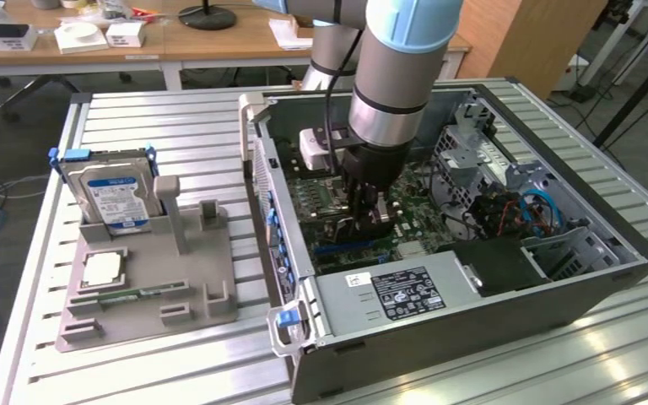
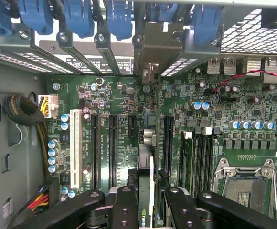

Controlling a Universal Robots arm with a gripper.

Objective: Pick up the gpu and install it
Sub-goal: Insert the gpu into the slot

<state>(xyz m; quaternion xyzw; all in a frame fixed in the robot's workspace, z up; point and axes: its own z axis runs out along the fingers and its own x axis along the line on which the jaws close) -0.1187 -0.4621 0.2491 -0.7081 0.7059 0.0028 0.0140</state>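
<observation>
Grey holder (image 1: 206, 278) at the exterior view's left carries a blue-labelled hard drive (image 1: 110, 194). Toward the middle, inside the open computer case (image 1: 471, 354), the gripper (image 1: 371, 221) hangs over the green motherboard (image 2: 105, 95), its fingers (image 2: 125, 205) pinching the gpu (image 2: 147, 167) edge-on among the long black slots (image 2: 113, 143)

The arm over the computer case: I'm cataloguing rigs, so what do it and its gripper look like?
The arm is a silver-grey cylinder with a light-blue joint cap and a black band; a black cable runs alongside. The gripper is black, its fingers jointed bars with round bolts.
</observation>
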